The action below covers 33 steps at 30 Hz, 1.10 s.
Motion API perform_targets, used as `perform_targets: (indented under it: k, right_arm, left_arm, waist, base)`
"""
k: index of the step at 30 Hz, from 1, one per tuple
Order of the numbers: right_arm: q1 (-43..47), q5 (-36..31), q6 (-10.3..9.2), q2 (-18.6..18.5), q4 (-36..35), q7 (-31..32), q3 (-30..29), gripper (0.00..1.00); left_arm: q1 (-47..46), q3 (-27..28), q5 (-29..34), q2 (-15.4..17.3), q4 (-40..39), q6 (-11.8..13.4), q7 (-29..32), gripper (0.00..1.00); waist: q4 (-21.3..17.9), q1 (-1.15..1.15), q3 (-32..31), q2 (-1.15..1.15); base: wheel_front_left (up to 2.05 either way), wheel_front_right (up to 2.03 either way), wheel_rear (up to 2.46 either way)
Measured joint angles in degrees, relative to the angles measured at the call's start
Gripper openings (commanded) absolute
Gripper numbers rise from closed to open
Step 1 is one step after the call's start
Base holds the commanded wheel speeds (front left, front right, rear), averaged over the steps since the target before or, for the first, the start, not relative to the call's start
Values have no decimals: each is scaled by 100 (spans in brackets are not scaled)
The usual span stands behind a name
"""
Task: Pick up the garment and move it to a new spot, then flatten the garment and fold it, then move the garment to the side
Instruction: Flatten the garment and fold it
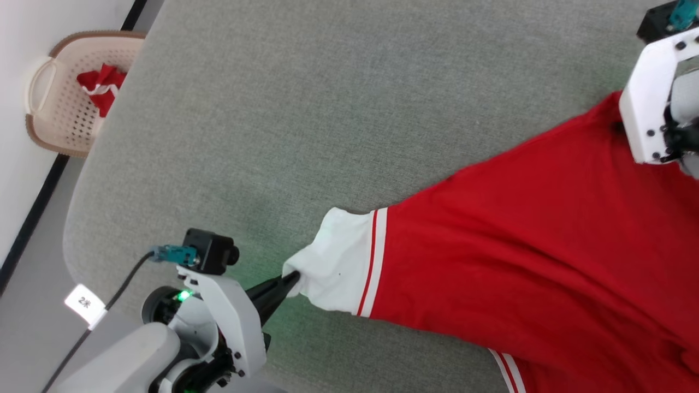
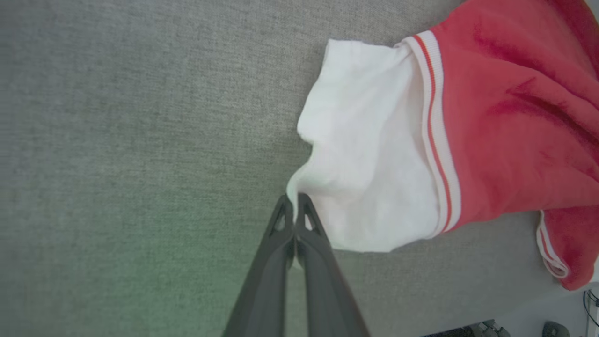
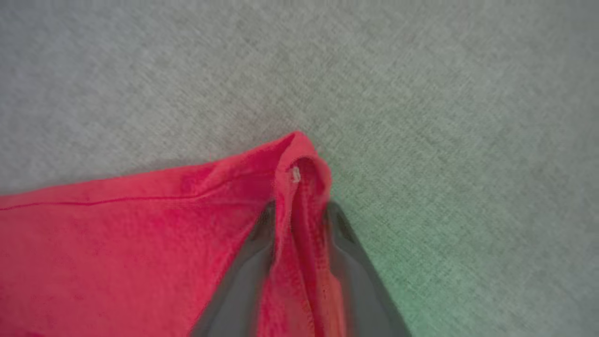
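Head view shows the garment [image 1: 519, 234] lying on the grey counter [image 1: 327, 109], long axis running 8 to 2 o'clock, white sleeve pointing to 8. Left claw [image 1: 292, 277] pinches that sleeve's tip; right claw [image 3: 299, 220] straddles a red hem fold, grip unclear.

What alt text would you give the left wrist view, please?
The left gripper, two long dark fingers shut, pinches the edge of the white sleeve end of a thin red T-shirt with red-white striped trim, lying on a grey woven surface.

Left gripper [image 2: 295, 201] jaws pinched tight, right gripper [image 3: 302, 209] jaws partly apart.
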Motion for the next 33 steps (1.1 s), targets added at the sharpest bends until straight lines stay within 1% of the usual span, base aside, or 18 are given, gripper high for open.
perform_targets:
  k: [3, 5, 9, 15, 18, 25, 29, 33]
  right_arm:
    - [-129, 83, 0, 0, 219, -160, 55, 0]
    - [-159, 116, 1, 25, 278, -286, 90, 0]
    - [-201, 170, 0, 45, 252, -550, 202, 0]
    - [-395, 233, 0, -63, -8, -1044, 159, 0]
    - [-474, 263, 0, -110, -124, -1300, 64, 0]
    - [-638, 152, 0, -104, -419, -1719, -300, 0]
    - [-702, 34, 0, -86, -680, -1836, -495, 0]
    - [-740, -134, 0, -32, -987, -1849, -697, 0]
  left_arm:
    - [-98, 2, 27, 36, 83, -44, 59, 0]
    - [-184, 21, 60, 134, 98, -46, 144, 0]
    - [-511, 127, 157, 450, 32, 7, 398, 0]
    - [-1406, 304, 424, 967, -112, 62, 1032, 0]
    - [-1963, 399, 568, 1101, -122, 43, 1363, 0]
    - [-3186, 467, 988, 1122, 354, -297, 1876, 0]
    - [-3789, 493, 1216, 1006, 767, -494, 1951, 0]
    - [-4319, 546, 1358, 864, 1205, -622, 1997, 0]
  waist:
    - [-5, 0, 13, 0]
    - [-51, 0, -14, 0]
    - [-210, 0, -120, 0]
    - [-566, 0, -374, 0]
    - [-750, 0, -524, 0]
    - [-1165, 0, -900, 0]
    - [-1380, 0, -1129, 0]
    - [-1576, 0, -1339, 0]
  base:
    - [0, 0, 0]
    - [0, 0, 0]
    - [0, 0, 0]
    - [0, 0, 0]
    - [0, 0, 0]
    - [0, 0, 0]
    - [0, 0, 0]
    - [0, 0, 0]
